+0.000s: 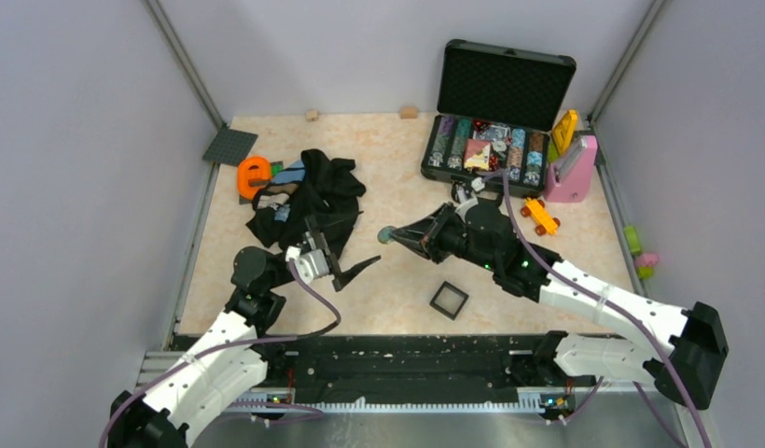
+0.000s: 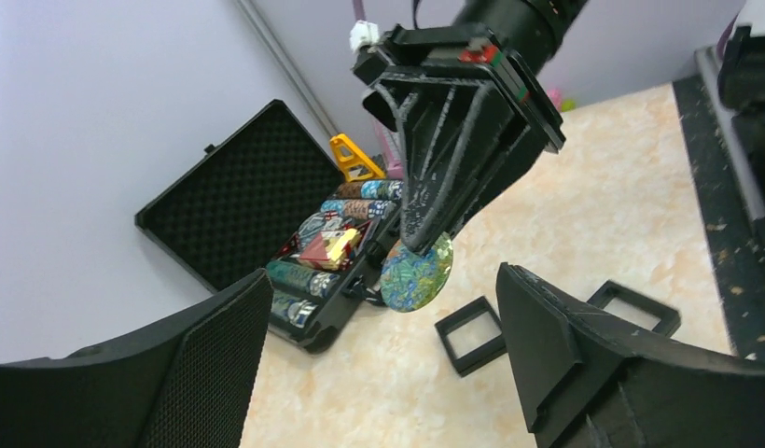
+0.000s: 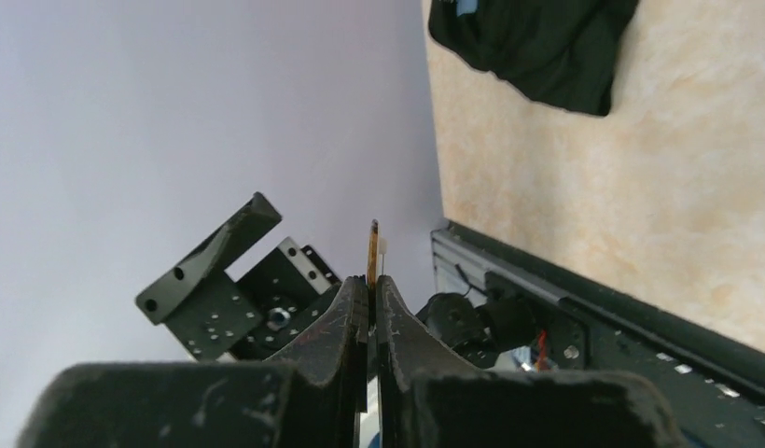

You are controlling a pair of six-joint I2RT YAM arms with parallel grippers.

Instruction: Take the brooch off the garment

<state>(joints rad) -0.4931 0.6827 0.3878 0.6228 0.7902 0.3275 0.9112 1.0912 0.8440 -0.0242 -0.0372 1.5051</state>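
The garment (image 1: 309,201) lies crumpled at ten o'clock on the table (image 1: 397,154). At its five o'clock the left gripper (image 1: 341,255) hangs with its fingers spread wide (nothing between them). Further right, the right gripper (image 1: 402,233) pinches the teal brooch (image 1: 385,234), which seems to be in the air, apart from the cloth.

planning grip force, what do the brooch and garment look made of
The brooch: a thin rigid disc, probably enamelled metal or plastic; its mottled teal-green face looks glossy. The garment: soft matte black cloth, lying crumpled in folds.
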